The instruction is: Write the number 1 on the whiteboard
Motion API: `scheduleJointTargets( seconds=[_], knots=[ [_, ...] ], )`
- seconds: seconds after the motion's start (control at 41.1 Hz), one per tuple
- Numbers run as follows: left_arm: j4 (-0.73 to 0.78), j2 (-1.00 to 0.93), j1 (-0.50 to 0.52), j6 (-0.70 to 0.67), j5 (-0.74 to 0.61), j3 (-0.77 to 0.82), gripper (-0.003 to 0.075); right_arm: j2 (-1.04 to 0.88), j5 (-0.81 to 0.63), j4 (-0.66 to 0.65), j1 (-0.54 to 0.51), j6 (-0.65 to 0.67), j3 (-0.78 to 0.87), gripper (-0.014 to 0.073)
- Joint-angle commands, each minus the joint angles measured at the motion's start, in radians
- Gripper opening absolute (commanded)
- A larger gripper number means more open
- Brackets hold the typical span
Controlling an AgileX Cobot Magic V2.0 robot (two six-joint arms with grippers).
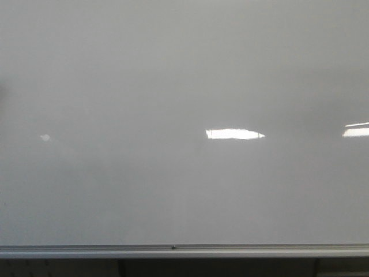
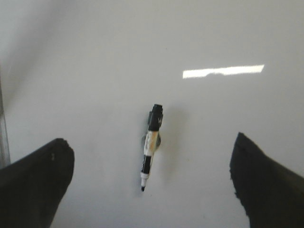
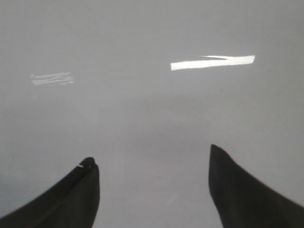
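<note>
Showing only in left wrist view: a marker (image 2: 151, 147), uncapped, lying on the whiteboard (image 2: 95, 57).
Front view: whiteboard (image 1: 173, 75) blank, silver rail (image 1: 173, 250) below; no arms.
Label: on marker, unreadable.
Left gripper (image 2: 152, 164): jaws released, empty.
Right gripper (image 3: 154, 164): jaws released, empty.

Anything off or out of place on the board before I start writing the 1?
Nothing looks damaged or spilled. The whiteboard is blank, with only light reflections and no stroke yet. A capless marker shows in the left wrist view, seemingly stuck to the board, between the open left tool. The right tool is open and empty.
</note>
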Motion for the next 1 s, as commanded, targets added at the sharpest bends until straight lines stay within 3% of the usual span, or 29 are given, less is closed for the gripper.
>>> scheduleJointTargets(
  seconds=[0.0, 0.657, 0.973],
  knots=[
    [0.071, 0.091, -0.003, -0.009, -0.023, -0.054, 0.0637, 0.015, -0.071, 0.009, -0.002, 0.0, -0.038, 0.0528],
    [0.226, 0.919, -0.003, -0.009, -0.019, -0.336, 0.0637, 0.015, -0.064, 0.009, -0.002, 0.0, -0.038, 0.0528],
    [0.266, 1.119, 0.002, -0.011, -0.147, -0.389, 0.0636, 0.015, -0.061, 0.009, -0.002, 0.0, -0.038, 0.0528]
  ],
)
